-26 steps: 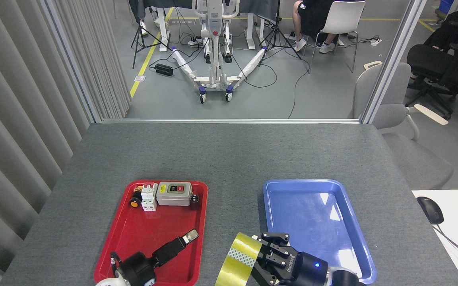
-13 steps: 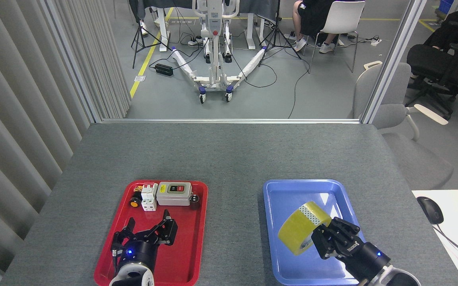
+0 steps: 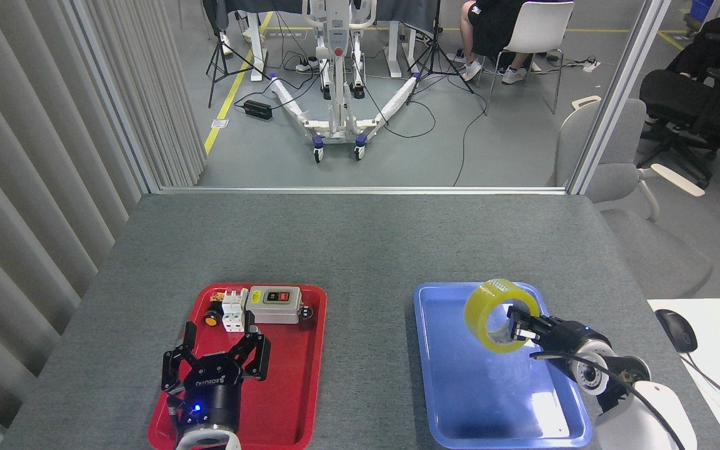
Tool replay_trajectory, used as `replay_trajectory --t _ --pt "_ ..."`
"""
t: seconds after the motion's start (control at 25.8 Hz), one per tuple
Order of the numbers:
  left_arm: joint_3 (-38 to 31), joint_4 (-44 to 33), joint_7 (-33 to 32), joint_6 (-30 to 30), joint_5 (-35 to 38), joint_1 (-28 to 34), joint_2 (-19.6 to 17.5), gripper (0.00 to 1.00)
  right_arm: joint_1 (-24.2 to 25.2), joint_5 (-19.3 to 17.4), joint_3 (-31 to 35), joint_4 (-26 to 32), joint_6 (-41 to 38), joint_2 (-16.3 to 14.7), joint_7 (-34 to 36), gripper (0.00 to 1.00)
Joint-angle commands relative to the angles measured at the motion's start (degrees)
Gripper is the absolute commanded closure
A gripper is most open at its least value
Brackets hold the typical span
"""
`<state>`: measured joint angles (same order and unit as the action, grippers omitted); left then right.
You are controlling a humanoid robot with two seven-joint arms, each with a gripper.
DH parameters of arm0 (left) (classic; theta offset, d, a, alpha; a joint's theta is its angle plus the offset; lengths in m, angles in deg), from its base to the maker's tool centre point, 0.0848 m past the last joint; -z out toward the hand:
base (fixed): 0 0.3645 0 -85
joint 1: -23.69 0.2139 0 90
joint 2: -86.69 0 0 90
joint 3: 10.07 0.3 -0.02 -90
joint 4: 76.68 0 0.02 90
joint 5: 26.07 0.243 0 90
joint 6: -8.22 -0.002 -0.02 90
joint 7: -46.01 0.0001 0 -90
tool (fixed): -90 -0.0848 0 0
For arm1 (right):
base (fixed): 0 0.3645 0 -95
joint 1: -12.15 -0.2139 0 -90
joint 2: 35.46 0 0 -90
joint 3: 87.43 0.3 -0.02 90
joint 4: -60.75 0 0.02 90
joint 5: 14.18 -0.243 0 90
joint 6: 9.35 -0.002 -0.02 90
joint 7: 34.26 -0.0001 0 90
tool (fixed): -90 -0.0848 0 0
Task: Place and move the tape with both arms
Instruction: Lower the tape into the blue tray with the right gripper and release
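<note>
tape (image 3: 501, 315) now hangs lower over the blue tray (image 3: 454, 400), grasped by your right gripper (image 3: 521, 328); left gripper (image 3: 216, 365) stays spread, empty.

One brand name on show, and little else legible

The left pincer (image 3: 213, 365), over the near half of the red tray (image 3: 310, 381), carries white "ROBOTIQ" lettering across its black body, seen upside down from the head view. At the far end of that same tray, the grey switch box (image 3: 275, 304) shows a dark panel with a green and a red button, each with small markings too tiny to read. Beside the switch box, the white breaker block (image 3: 234, 309) has print that cannot be made out. The right pincer (image 3: 519, 325), across from the red tray, shows no readable lettering from here.
</note>
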<state>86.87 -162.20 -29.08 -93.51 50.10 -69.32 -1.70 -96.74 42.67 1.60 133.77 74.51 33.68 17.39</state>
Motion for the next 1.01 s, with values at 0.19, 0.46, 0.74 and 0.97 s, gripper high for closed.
replay_trajectory --t 0.19,0.46,0.74,0.97 --pt "0.1 -0.1 0.4 4.0 0.4 -0.1 -3.8 0.0 -7.5 -7.3 -16.4 -2.4 18.4 -6.2 -13.4 0.71" --pt "0.1 -0.4 0.4 4.6 0.4 0.2 -4.1 0.0 -10.5 -15.5 -24.2 -6.2 23.4 -9.6 -14.9 0.71" --pt "0.1 0.0 0.5 6.5 0.3 0.1 -4.1 0.0 -13.6 -15.6 -26.3 -13.0 23.1 -9.0 -14.6 0.7" --pt "0.1 -0.3 0.5 7.5 0.1 0.0 -4.0 0.0 -15.6 -15.6 -26.9 -17.5 22.6 -7.4 -14.4 0.7"
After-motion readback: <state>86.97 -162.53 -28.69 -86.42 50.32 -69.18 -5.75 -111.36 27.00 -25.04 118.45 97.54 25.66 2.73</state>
